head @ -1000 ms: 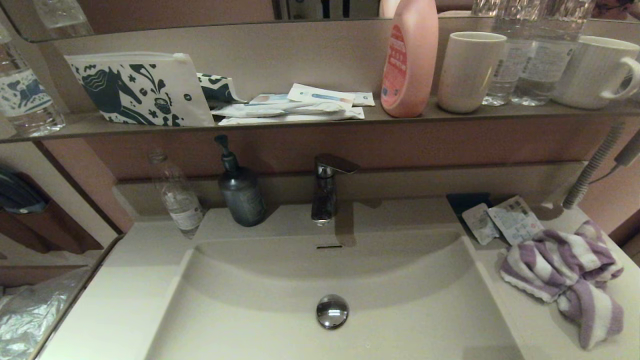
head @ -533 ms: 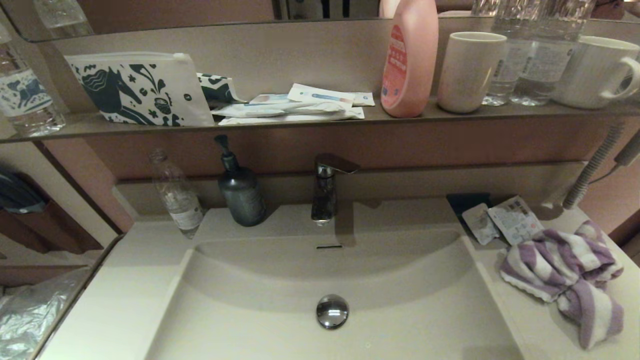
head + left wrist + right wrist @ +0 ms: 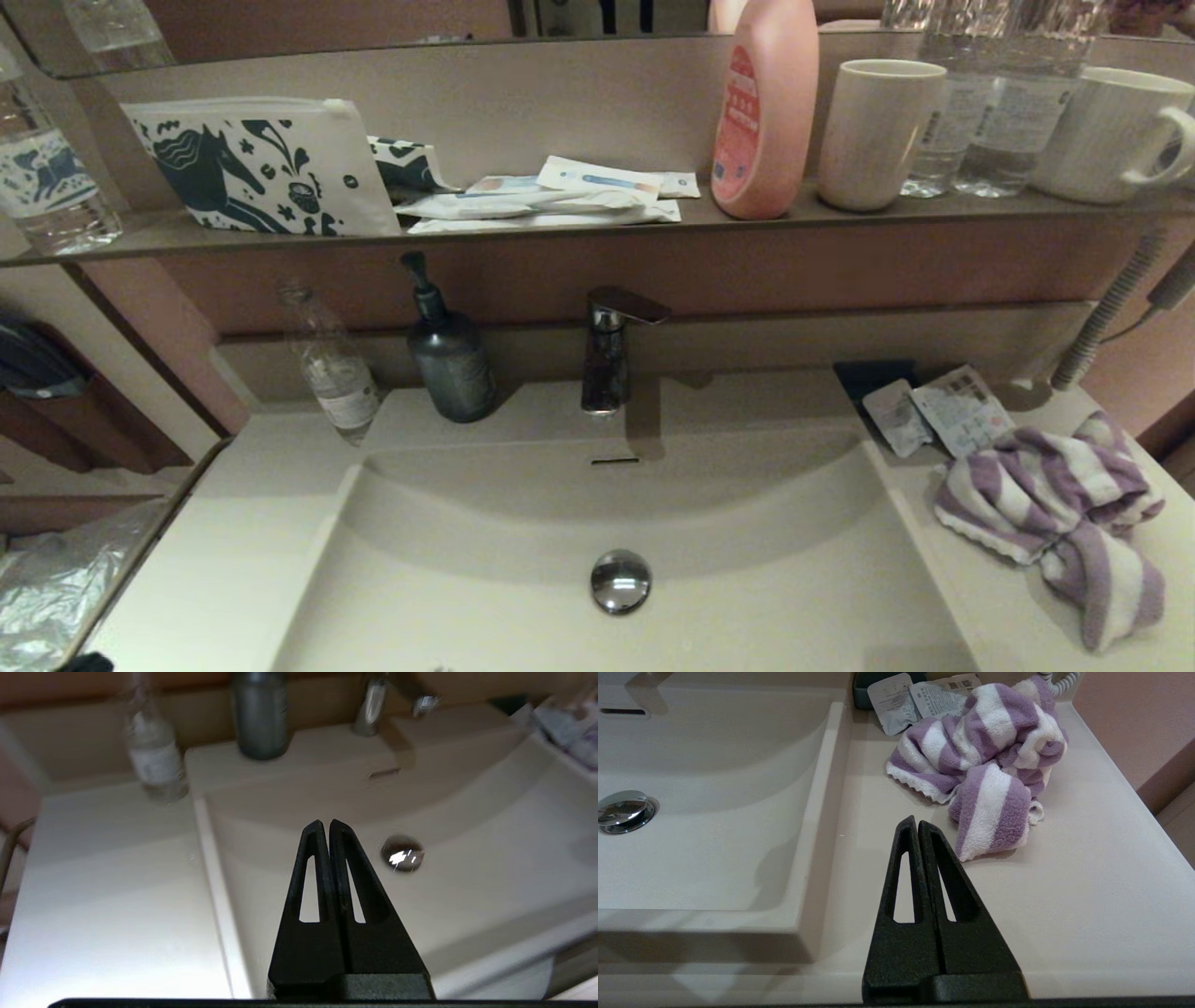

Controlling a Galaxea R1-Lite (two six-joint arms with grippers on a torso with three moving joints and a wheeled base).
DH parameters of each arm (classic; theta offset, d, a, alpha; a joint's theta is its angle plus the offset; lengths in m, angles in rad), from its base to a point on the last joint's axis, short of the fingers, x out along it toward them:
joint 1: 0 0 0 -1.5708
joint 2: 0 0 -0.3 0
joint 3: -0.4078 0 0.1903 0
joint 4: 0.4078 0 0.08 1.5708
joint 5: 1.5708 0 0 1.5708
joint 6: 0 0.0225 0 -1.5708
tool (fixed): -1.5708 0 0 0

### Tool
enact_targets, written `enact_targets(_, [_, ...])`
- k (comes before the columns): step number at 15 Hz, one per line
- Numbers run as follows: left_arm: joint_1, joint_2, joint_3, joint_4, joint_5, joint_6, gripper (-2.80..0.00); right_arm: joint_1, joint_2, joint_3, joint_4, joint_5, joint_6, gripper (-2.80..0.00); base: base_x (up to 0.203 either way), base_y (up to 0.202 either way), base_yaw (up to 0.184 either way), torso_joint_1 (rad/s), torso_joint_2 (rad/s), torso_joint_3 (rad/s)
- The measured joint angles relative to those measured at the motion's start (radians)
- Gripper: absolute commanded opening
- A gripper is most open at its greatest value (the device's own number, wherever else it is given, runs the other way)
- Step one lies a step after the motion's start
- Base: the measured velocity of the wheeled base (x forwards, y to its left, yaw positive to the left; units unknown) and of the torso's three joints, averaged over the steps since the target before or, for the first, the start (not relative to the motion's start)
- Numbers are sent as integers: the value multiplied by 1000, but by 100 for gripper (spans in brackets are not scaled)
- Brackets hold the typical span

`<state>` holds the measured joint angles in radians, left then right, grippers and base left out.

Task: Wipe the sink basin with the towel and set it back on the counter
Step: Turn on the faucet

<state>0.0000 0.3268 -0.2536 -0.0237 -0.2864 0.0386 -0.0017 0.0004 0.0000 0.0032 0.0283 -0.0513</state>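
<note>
Towel [image 3: 1055, 523]: unmoved on desk [image 3: 215, 560] beside basin [image 3: 485, 597] over the last second; your right claw [image 3: 917, 823] clenched empty nearby, left claw [image 3: 323, 825] likewise; wiping unstarted.

The left gripper [image 3: 325, 823] was matte black plastic: two tapered, pointed fingers, each pierced by a long narrow slot, rising from a blocky black base. The right gripper [image 3: 912, 820] looked identical, its surface faintly grainy.
</note>
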Motion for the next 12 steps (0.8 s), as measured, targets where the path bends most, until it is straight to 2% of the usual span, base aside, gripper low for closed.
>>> enact_targets(3, [-5,200,-62,-136,-28,-9,-280,0,0,0,0,0,0,-280,0,0,0,0,0,0])
enact_targets(7, [-98,444,-93,-364,-39,-19,-280,0,0,0,0,0,0,-280,0,0,0,0,0,0])
enact_targets(10, [-182,560,-128,-385,-40,-52,-280,0,0,0,0,0,0,-280,0,0,0,0,0,0])
enact_targets(12, [-274,616,-162,-386,-37,-125,-280,0,0,0,0,0,0,-280,0,0,0,0,0,0])
